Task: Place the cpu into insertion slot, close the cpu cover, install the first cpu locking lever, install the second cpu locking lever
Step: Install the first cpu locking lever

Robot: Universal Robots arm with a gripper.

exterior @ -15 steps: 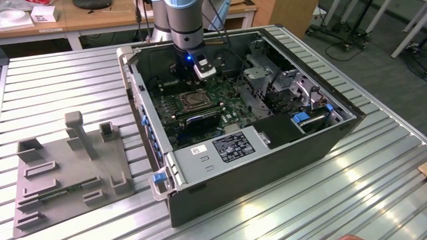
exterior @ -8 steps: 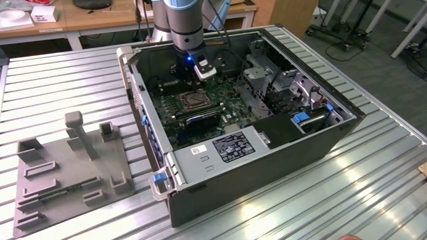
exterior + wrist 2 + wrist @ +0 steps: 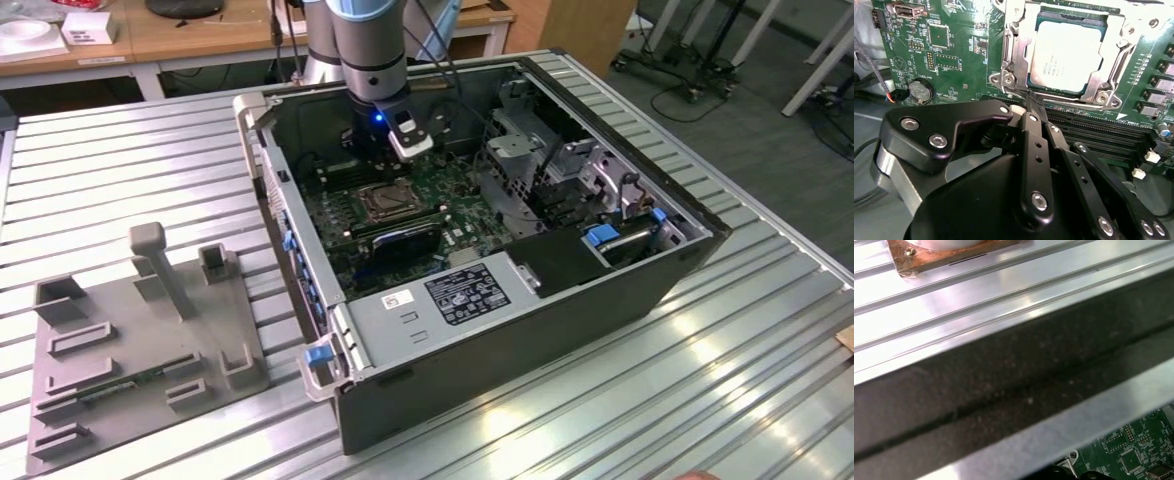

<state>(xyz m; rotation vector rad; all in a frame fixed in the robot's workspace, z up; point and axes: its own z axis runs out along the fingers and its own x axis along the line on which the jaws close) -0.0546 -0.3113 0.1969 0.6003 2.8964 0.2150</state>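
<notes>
The cpu (image 3: 1068, 56) is seated under the cpu cover (image 3: 1114, 80); the end effector (image 3: 1036, 107) is seen closed, empty, beside it.

Computer case (image 3: 534, 330) lies open on slatted table (image 3: 120, 160). Circuit board (image 3: 454, 215) inside case; socket (image 3: 387, 203) on board. Chip (image 3: 1066, 55) sits in socket, cover frame (image 3: 1016, 60) around it. Parts tray (image 3: 134, 345) on table at exterior view's left, close beside case.

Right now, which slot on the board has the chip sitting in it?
The square insertion slot, with the cpu under its silvery cover; the long black memory slots are empty.
</notes>
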